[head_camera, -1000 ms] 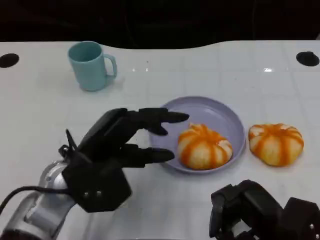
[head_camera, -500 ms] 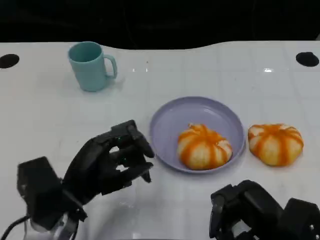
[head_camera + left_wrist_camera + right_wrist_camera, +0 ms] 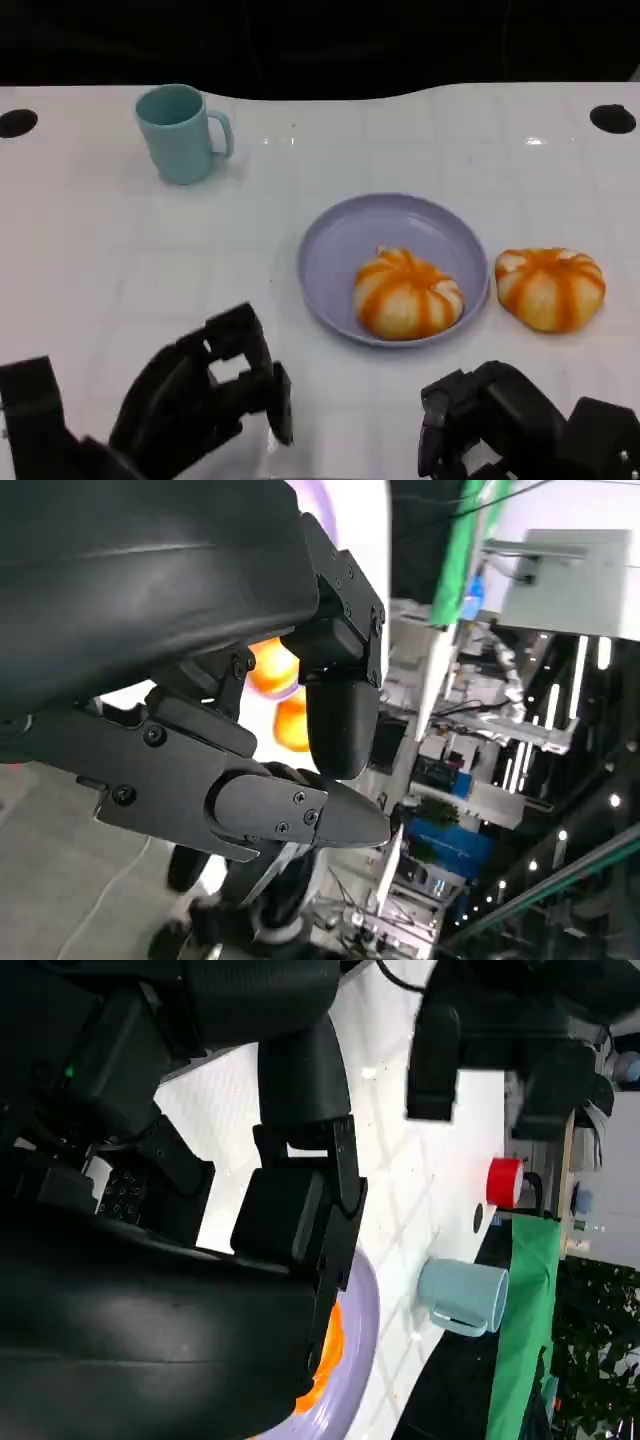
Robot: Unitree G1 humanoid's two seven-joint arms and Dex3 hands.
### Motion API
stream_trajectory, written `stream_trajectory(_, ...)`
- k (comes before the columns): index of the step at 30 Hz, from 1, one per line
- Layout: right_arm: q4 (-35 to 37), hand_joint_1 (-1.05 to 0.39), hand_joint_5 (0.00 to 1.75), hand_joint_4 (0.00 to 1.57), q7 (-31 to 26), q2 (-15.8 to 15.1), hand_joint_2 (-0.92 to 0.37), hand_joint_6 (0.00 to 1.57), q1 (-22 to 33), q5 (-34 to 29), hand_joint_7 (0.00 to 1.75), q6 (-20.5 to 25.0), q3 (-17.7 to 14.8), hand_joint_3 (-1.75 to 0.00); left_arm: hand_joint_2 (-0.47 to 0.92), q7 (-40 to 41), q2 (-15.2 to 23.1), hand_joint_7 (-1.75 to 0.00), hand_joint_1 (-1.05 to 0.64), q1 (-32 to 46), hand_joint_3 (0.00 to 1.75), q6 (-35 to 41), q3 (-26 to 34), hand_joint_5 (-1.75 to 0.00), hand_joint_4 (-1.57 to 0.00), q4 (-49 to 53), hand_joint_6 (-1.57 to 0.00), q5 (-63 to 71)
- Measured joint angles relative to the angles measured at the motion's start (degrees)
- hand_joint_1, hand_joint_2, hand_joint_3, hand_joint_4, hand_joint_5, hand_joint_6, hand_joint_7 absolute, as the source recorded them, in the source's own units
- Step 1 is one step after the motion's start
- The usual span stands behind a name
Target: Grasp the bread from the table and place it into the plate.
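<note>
One bread roll (image 3: pixel 408 293) already sits inside the lilac plate (image 3: pixel 345 235), toward its near right side. A second bread roll (image 3: pixel 551 288), orange-striped like the first, lies on the white bench (image 3: pixel 100 250) just beside the plate's right rim, not in it. A teal mug (image 3: pixel 181 132) stands well apart at the far left.

The left hand (image 3: pixel 205 400) hangs low at the near left, holding nothing, its fingers bent inward but loose, with gaps between them. The right hand (image 3: pixel 525 420) is at the near right edge, fingers curled in on nothing, close in front of the loose roll.

I judge that the roll on the bench is the one to fetch, and the right hand is the nearer. The trouble I see: the roll is soft and domed, so a squeeze that is too hard would dent it, and a shallow grip could let it slip. It also lies so close to the plate that fingers coming down on its left side could knock the rim and shove the plate, or nudge the roll already in it.
</note>
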Motion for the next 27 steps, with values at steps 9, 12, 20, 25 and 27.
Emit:
stream_trajectory(9,-1.27,-1.05,1.31,1.54,0.57,-0.02,-0.11,1.57,0.34,1.01,1.05,2.24,-0.09,-1.32,0.92,-3.58,-0.76,-1.75,-0.67,0.77,0.21,5.76,1.36,-1.75,-0.85,-0.02,-0.64,-0.89)
stream_trajectory(12,-1.24,-1.05,1.3,1.54,0.55,-0.03,-0.12,1.57,0.34,0.85,1.07,1.84,-0.09,-1.34,0.92,-4.49,-0.73,-1.75,-0.67,0.45,0.2,6.96,1.77,-1.75,-0.86,0.01,-0.65,-0.89)
stream_trajectory(20,-1.18,-1.05,1.3,1.56,0.41,-0.07,-0.08,1.57,0.13,0.68,1.09,1.82,-0.55,-1.39,0.92,-5.85,-0.83,-1.75,-0.67,0.17,0.19,8.25,2.54,-1.75,-0.87,0.87,-0.66,-0.86)
stream_trajectory(25,-0.55,-1.05,1.31,1.55,0.33,-0.07,-0.12,1.57,-0.15,0.62,1.09,1.55,-0.9,-1.35,0.92,-6.12,-0.95,-1.75,-0.66,-0.11,0.19,8.9,3.02,-1.75,-0.89,1.62,-0.67,-0.86)
stream_trajectory(27,0.07,-1.05,1.31,1.55,0.39,-0.06,-0.13,1.57,-0.34,0.67,1.08,1.33,-1.08,-1.34,0.92,-6.18,-0.96,-1.75,-0.66,-0.3,0.19,8.96,3.1,-1.75,-0.88,1.88,-0.67,-0.85)
